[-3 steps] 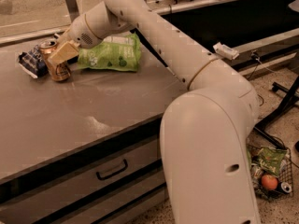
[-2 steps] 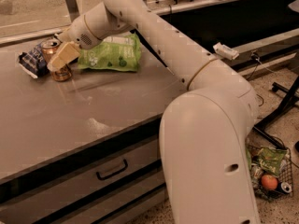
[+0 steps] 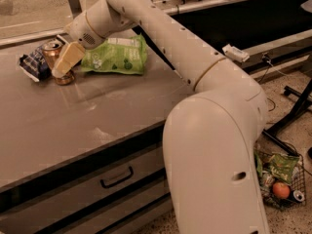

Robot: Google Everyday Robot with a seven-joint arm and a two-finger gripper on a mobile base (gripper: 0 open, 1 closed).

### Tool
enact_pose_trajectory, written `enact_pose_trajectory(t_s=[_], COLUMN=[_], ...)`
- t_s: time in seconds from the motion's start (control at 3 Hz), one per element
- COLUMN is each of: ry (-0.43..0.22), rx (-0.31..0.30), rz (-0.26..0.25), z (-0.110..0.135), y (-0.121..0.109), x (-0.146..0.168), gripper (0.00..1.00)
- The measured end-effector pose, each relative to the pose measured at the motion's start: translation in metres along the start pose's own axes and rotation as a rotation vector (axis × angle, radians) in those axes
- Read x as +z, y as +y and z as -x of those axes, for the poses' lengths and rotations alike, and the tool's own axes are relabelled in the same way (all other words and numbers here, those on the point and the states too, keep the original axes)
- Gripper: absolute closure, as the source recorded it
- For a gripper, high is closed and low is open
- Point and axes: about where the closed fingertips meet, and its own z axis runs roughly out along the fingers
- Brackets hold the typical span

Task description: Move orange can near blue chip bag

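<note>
The orange can (image 3: 51,49) stands at the far left of the grey table (image 3: 97,126), its base on the surface. It touches the blue chip bag (image 3: 33,65), which lies just left of it. My gripper (image 3: 62,65) reaches in from the right and is open at the orange can. One tan finger (image 3: 68,58) covers part of the can's front, so its silver top, orange upper left and lower rim show.
A light-green chip bag (image 3: 116,56) lies just right of the gripper. My arm (image 3: 161,33) spans the table's back right. The table has a drawer with a handle (image 3: 117,177) in front. A wire basket (image 3: 280,182) with snacks sits on the floor at right.
The gripper has shifted slightly; the orange can has not moved and still touches the blue chip bag.
</note>
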Motion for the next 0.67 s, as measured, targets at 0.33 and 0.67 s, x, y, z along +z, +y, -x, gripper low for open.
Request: enact_pose_trajectory(t_s=[0.33, 0.67], ry=[0.009, 0.011], rx=[-0.066, -0.050], rz=[-0.070, -0.092], z=[0.011, 0.000], y=[0.006, 0.007], x=[-0.037, -0.033], gripper=[0.00, 0.00])
